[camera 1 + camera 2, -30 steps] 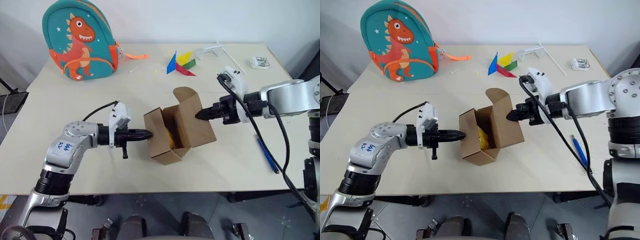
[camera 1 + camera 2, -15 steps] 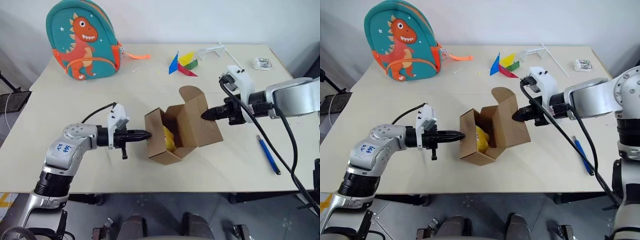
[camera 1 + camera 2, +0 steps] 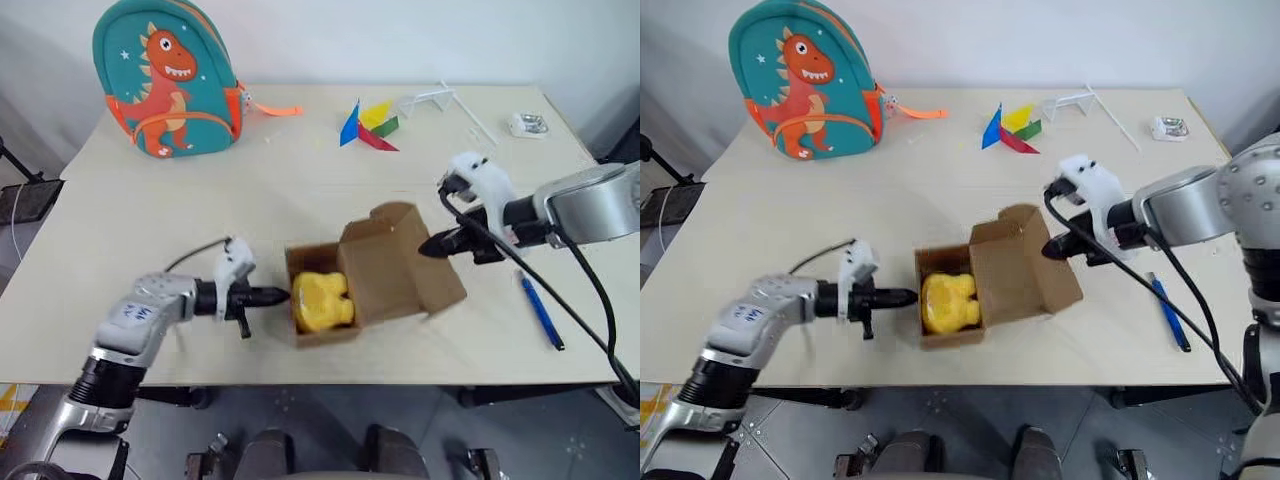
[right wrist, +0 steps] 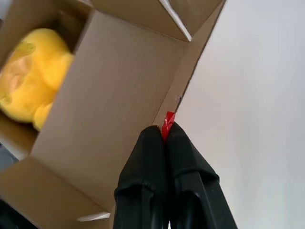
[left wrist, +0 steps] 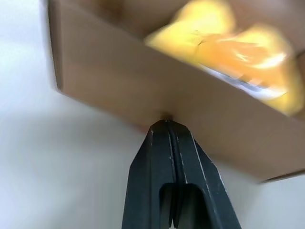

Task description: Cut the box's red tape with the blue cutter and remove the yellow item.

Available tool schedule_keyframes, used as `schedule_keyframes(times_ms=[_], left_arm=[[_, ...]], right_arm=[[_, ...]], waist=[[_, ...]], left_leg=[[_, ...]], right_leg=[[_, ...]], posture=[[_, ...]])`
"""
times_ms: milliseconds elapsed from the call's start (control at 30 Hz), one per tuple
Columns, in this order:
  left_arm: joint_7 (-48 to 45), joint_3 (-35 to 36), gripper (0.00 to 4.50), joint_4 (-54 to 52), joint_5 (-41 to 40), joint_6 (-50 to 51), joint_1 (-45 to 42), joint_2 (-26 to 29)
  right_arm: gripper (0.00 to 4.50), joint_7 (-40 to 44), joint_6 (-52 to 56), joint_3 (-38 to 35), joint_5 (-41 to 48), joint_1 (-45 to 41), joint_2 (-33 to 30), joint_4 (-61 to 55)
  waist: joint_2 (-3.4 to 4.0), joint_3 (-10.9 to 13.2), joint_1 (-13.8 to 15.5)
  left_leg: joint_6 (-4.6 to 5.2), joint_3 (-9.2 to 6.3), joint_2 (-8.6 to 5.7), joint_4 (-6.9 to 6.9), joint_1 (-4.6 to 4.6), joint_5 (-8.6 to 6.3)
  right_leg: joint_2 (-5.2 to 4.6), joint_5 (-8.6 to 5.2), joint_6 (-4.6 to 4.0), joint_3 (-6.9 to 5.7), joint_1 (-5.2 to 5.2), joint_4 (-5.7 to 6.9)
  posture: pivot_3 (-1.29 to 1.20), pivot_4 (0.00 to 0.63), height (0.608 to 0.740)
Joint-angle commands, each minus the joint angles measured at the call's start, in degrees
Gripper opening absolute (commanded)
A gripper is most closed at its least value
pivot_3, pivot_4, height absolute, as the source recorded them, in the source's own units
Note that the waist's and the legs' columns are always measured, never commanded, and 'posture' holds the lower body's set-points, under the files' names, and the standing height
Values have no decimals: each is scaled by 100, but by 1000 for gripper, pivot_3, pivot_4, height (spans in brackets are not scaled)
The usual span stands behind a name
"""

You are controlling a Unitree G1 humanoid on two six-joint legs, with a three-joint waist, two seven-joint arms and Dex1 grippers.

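The brown box lies open on the table, its lid swung out to the right. Inside the box rests the yellow item, a soft plush lump, in plain sight from above. My left gripper is shut, and its tip presses against the outside of the box's left wall. My right gripper is shut on the lid's far edge. A sliver of the red tape sticks out between its fingertips. The blue cutter lies on the table to the right of the box, in neither gripper.
A teal dinosaur backpack stands at the back left. Flat coloured shapes, a white wire frame and a small silver object lie along the back. The box sits close to the table's front edge.
The box has come down from a tilted, lifted pose to lie flat with its opening up. The lid has swung wider to the right, and both grippers sank with it.
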Motion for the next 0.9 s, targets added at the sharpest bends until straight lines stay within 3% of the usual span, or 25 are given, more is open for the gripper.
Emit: schedule_keyframes(times_ms=[33, 433, 533, 667, 900], left_arm=[[22, 56, 0, -66, 28, -81, -94, 2], [76, 147, 0, -108, -39, -104, -101, -44], [73, 160, 0, -111, -39, -110, -112, -39], [98, 219, 0, -114, -24, -169, -126, -15], [19, 574, 0, -24, -150, -353, -99, 72]], right_arm=[[23, 337, 29, -110, -102, -117, -22, -189], [23, 347, 29, -320, -253, 75, 151, -268], [702, 294, 29, -547, -261, 210, 238, -288], [2045, 473, 1, -997, -409, 535, 123, -349], [4435, 1492, -1090, -2155, -1240, 1426, -288, -490]], waist=[[1, 0, -1], [0, 1, -4], [0, 1, -5], [0, 1, -1], [-1, 1, 3]], left_leg=[[-2, 0, 0, -3, -1, 0], [-4, 4, 1, 1, -6, -3], [-4, 3, 0, 1, -6, -3], [-4, 3, 1, 0, -6, -3], [-4, 5, 0, 2, -5, -3]], right_leg=[[0, 0, 0, -2, -4, 1], [-3, 3, 5, -24, 0, -9], [-3, 3, 5, -25, 0, -7], [-3, 3, 5, -26, 1, -7], [-3, 3, 5, -25, 2, -8]], posture=[[0, 150, 740], [0, 150, 740], [0, 150, 740], [0, 150, 740], [0, 150, 740]])
